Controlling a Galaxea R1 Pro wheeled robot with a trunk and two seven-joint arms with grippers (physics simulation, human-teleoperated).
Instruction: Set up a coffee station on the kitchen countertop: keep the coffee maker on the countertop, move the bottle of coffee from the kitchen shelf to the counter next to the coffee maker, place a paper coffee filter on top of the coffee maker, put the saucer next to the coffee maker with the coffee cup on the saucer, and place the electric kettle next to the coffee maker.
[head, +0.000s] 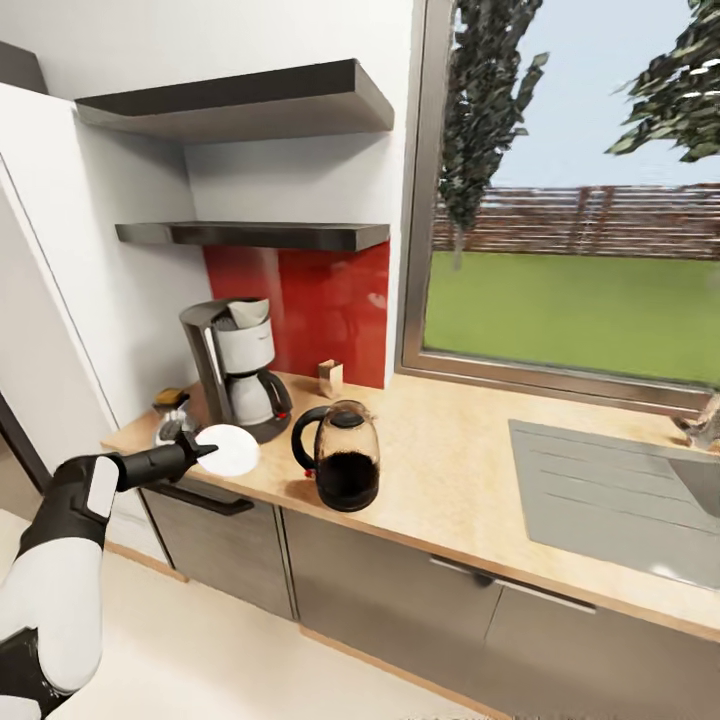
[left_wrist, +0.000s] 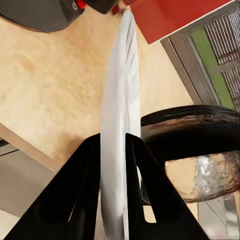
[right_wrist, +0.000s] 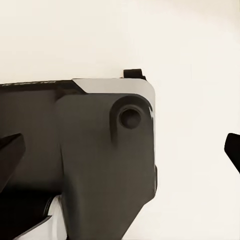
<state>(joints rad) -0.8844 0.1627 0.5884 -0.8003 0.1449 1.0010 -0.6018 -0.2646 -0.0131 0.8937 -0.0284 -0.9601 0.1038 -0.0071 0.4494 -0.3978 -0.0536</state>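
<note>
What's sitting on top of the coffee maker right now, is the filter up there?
An off-white folded paper coffee filter sits on top of the coffee maker, over its white basket. What lies inside the basket beneath it is covered and cannot be seen.

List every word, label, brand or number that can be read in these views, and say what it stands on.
None can be read.
Coffee maker: a faint mark on its white basket, too blurred to read.
Robot body part in the right wrist view: a thin strip of pale lettering along its top edge, too small to read.
</note>
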